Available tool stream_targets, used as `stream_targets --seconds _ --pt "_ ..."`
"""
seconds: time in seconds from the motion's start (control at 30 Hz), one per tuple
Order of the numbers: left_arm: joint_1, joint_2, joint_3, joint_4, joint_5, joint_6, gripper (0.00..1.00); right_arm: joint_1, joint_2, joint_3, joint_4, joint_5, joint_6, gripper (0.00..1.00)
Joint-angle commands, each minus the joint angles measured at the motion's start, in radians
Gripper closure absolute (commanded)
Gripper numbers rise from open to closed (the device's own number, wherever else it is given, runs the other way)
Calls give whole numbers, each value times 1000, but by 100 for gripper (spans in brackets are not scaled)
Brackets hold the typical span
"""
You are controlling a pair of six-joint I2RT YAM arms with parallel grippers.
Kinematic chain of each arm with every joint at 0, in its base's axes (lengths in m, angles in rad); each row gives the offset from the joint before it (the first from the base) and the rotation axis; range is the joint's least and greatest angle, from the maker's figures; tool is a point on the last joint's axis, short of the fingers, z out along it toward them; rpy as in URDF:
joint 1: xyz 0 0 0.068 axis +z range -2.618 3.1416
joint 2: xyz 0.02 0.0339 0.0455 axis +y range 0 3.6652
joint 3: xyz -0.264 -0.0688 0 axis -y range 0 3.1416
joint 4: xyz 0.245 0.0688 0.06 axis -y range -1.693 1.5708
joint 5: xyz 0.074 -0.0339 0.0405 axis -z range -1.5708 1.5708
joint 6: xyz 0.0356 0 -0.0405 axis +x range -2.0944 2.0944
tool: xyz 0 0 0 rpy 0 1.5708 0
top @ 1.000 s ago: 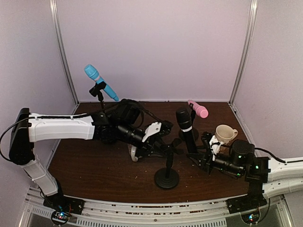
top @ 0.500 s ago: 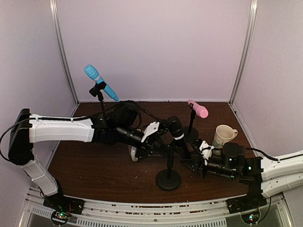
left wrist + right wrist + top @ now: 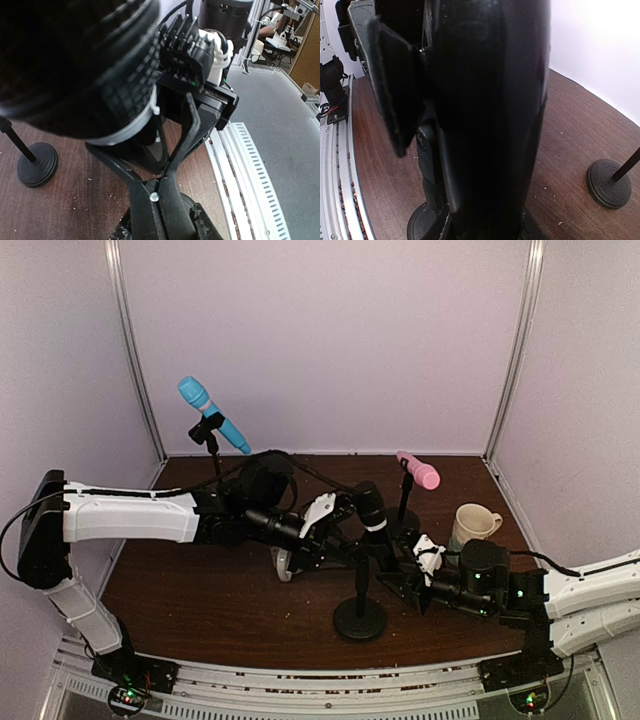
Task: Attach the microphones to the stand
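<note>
Fingers of right gripper (image 3: 398,575): clamped on the lower barrel of black microphone (image 3: 371,512), head tilted up above them, barrel at the top of centre stand (image 3: 359,618). Left gripper (image 3: 343,546): at that stand top, opposite the right fingers; whether closed cannot be told. Top view count: microphones, three, with light blue microphone (image 3: 212,412) on left rear stand (image 3: 213,448) and pink microphone (image 3: 418,471) on right rear stand (image 3: 404,498), both beyond the fingers; stands, three; mug (image 3: 474,523), one. Left wrist: clip (image 3: 172,167) forks beneath the black head. Right wrist: barrel fills the frame, clip just beside it on the left.
</note>
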Motion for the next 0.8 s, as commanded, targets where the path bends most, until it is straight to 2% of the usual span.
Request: stream_targets --seconds 0.0,0.13,0.33,0.5,0.6,0.63,0.7,0.73,0.77 --pt "-5 -9 15 200 13 -114 95 28 39 38 -34 -37 -75 100" --pt "-5 -8 -9 290 0 -186 79 32 58 50 -44 -37 -81 100" --pt "-5 4 -28 351 -43 -250 71 32 67 52 -52 -36 -91 100" --pt "-5 -1 -45 361 -102 -257 60 32 51 37 -54 -11 -98 100" --pt "-5 -15 -64 372 -154 -258 45 32 36 24 -55 12 -102 100" --pt "-5 -16 -67 373 -163 -261 36 32 30 19 -54 20 -98 100" --pt "-5 -22 -70 373 -172 -265 26 32 16 11 -44 41 -88 100" --pt "-5 -26 -72 369 -176 -269 12 32 7 7 -33 55 -83 100" --pt "-5 -32 -74 361 -181 -268 3 31 0 7 -19 73 -76 100"
